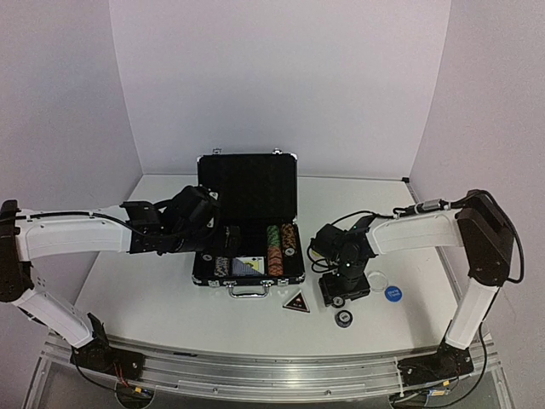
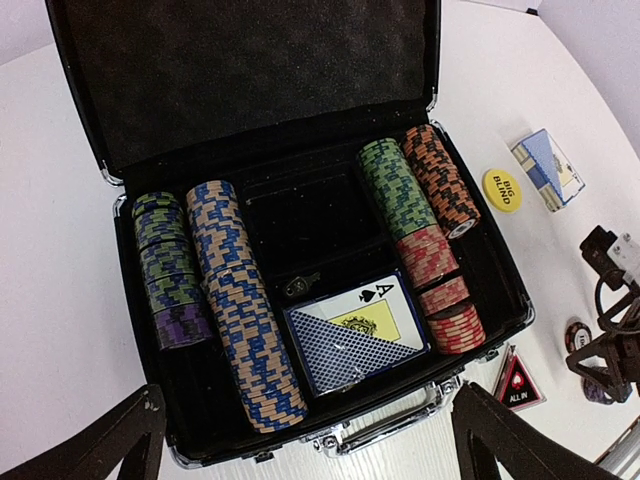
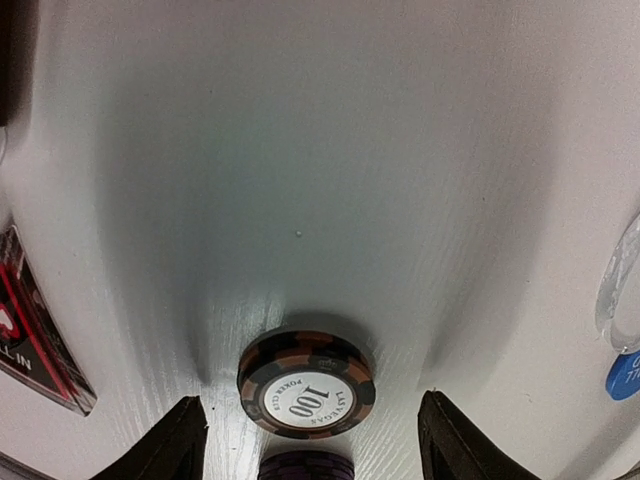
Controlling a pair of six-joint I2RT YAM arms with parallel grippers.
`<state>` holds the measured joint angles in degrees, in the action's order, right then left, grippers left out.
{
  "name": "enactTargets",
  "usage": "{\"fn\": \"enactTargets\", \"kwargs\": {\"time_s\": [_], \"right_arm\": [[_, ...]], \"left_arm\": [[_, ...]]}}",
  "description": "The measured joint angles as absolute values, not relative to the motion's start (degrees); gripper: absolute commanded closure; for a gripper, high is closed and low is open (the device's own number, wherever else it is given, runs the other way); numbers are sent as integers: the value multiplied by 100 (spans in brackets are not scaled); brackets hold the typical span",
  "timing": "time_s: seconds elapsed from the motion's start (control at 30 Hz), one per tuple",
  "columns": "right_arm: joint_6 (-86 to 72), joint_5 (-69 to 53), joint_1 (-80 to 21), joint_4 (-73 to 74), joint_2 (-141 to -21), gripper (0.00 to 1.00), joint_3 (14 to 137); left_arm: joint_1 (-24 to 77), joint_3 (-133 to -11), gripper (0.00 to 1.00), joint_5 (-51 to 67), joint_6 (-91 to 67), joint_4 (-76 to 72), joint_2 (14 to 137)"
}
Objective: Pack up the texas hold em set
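The black silver-edged briefcase (image 1: 247, 183) lies open mid-table. In the left wrist view its tray (image 2: 500, 290) holds rows of striped poker chips (image 2: 240, 300) and a blue card deck (image 2: 355, 335). My left gripper (image 1: 204, 223) hovers over the case's left side, open and empty (image 2: 310, 455). My right gripper (image 1: 342, 296) is low over the table to the right of the case, open, its fingers on either side of a brown-black "100" chip (image 3: 306, 384), not touching it. A purple chip (image 3: 305, 467) lies just nearer. The dark triangular marker (image 1: 295, 302) lies by the handle.
A blue disc (image 1: 392, 294) and a clear disc (image 1: 377, 279) lie right of my right gripper. A yellow "BIG BLIND" disc (image 2: 502, 189) and a second blue card deck (image 2: 548, 168) lie on the table right of the case. The upright lid (image 2: 250, 70) stands behind.
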<state>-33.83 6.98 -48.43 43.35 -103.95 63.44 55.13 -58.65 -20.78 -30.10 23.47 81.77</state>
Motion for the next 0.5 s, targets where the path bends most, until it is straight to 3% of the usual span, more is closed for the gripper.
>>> {"fn": "enactTargets", "kwargs": {"time_s": [0.5], "right_arm": [[-3523, 946, -4986, 4355, -10645, 45, 6480]], "left_arm": [[5513, -5527, 0, -2173, -3285, 2349, 7849]]}}
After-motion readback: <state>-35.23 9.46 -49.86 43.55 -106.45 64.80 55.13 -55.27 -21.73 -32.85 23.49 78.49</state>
